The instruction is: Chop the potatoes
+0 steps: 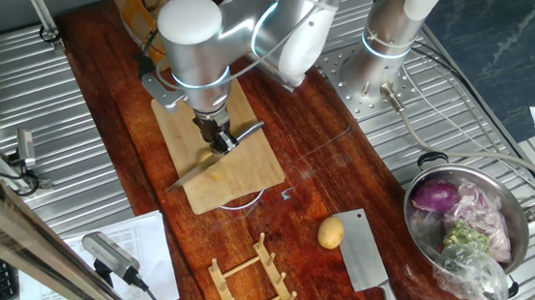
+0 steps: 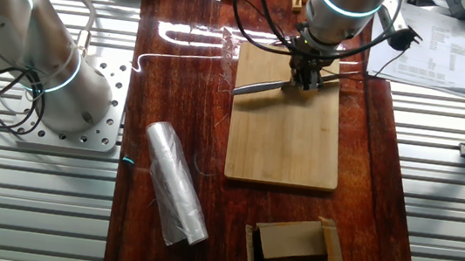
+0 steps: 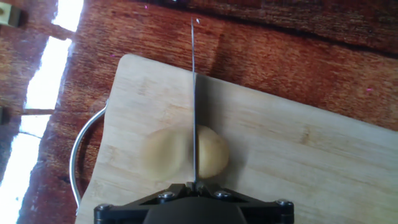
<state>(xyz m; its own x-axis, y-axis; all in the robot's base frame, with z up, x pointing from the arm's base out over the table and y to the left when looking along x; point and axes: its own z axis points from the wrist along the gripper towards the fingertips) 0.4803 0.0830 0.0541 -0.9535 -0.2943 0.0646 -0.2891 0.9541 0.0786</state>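
Gripper (image 1: 220,140) of the silver arm clamped on a long steel knife (image 1: 210,162), fingers pinched tight around its handle end above the pale bamboo cutting board (image 1: 232,171). Seen in the hand view: thin knife blade (image 3: 194,112) edge-on, running straight across a small yellow-tan potato (image 3: 183,152) lying on the pale board (image 3: 298,155), blade already right through the potato, roughly at its middle, a rounded half showing on each side. Mostly hidden under the gripper in both fixed views, that potato. Second whole yellow-tan potato (image 1: 330,233) lying on the dark red wooden table (image 1: 314,174), well apart from the board, just beside a broad steel cleaver (image 1: 367,256). Further right, round steel bowl (image 1: 522,240) holding a purple-red onion (image 1: 435,196) and a clear plastic bag. Near the front edge, small wooden rack (image 1: 252,275). In the other fixed view, roll of clear plastic bags (image 2: 175,185) left of the board (image 2: 284,136), open cardboard box (image 2: 293,256) below it.
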